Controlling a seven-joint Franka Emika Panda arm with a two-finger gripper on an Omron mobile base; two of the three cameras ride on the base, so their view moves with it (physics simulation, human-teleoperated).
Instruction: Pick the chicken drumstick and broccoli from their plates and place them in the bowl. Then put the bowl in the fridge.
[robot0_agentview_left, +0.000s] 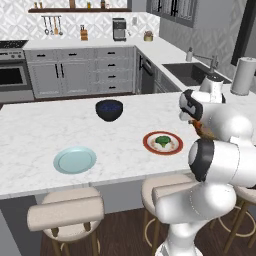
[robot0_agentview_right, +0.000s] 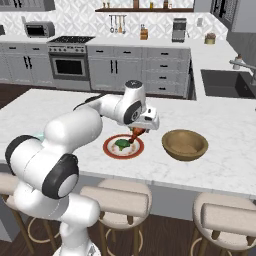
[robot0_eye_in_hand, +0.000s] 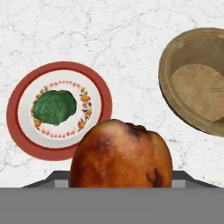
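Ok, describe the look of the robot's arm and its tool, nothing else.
The arm is glossy white, built of fat rounded segments with dark grey-black bands at the joints. A round dark grey cap with a light mark tops the wrist. The tool hangs from a boxy white hand. No cables or lettering are visible.

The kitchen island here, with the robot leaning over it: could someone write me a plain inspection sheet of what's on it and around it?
Surface: white marble island counter, stools tucked under its near edge.
Job's things: chicken drumstick held in the air near the red-rimmed plate; broccoli lying on that plate; pale blue-green plate bare; wooden bowl with nothing in it, right of the red-rimmed plate.
Clutter: dark navy bowl further back on the island.
Gripper: fingers closed on the drumstick, between the red-rimmed plate and the wooden bowl.
Cables: nothing seen.
Surroundings: grey cabinets, oven, sink, paper towel roll.
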